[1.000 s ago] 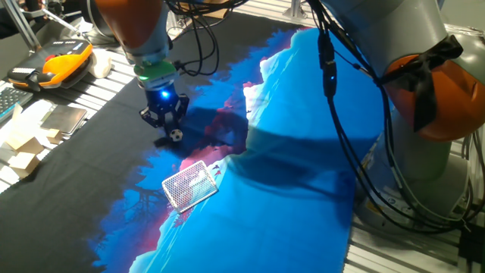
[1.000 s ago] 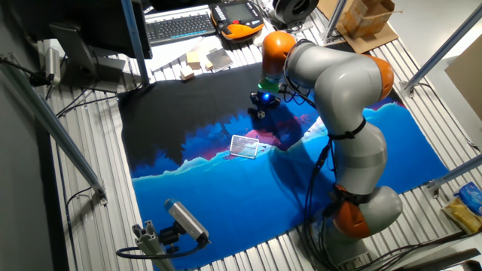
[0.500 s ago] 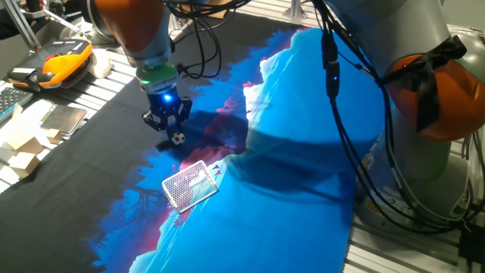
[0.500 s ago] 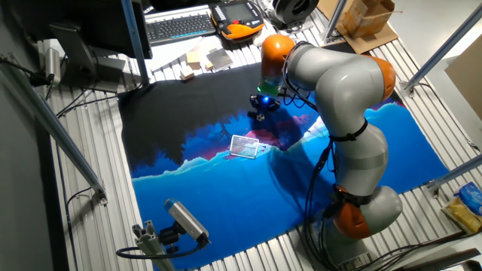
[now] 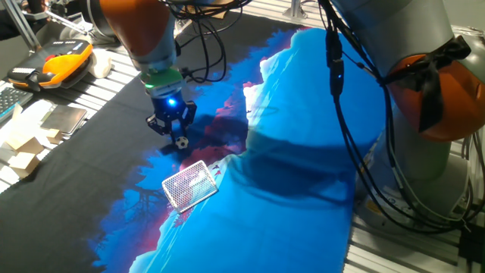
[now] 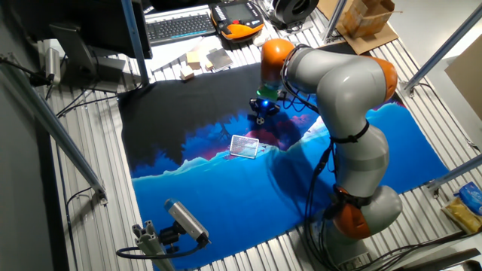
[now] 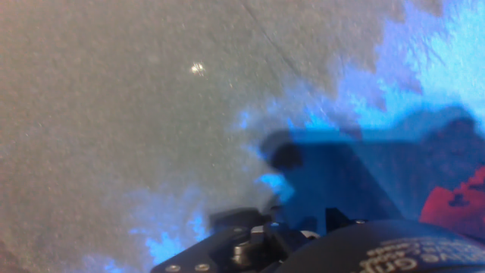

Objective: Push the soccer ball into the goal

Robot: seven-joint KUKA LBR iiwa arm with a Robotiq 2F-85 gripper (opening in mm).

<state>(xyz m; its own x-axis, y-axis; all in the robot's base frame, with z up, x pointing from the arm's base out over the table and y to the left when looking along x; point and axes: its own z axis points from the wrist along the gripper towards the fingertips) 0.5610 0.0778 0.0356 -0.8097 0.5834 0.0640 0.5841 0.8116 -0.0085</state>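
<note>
Since the earlier frames my end effector [image 5: 173, 125] had slid a little down and to the right across the cloth, and the soccer ball [image 5: 181, 142] had moved with it, closer to the goal [image 5: 190, 184]. In one fixed view the ball sat left of centre, right at the lower tip of my end effector, on the dark part of the blue and black cloth [image 5: 303, 152] covering the worktop [image 5: 91, 83]. The goal lay just below it, lower left of centre, apart from the ball, its mesh tilted. I could not tell whether my fingers were apart or together; they looked dark, with the ball at their tips. In the other fixed view my end effector [image 6: 260, 111] sat above centre, with the goal [image 6: 245, 146] just below and left of it. The hand view was blurred, showing only cloth and dark hardware along the bottom edge. An orange pendant [image 5: 64, 62] lay at the upper left
</note>
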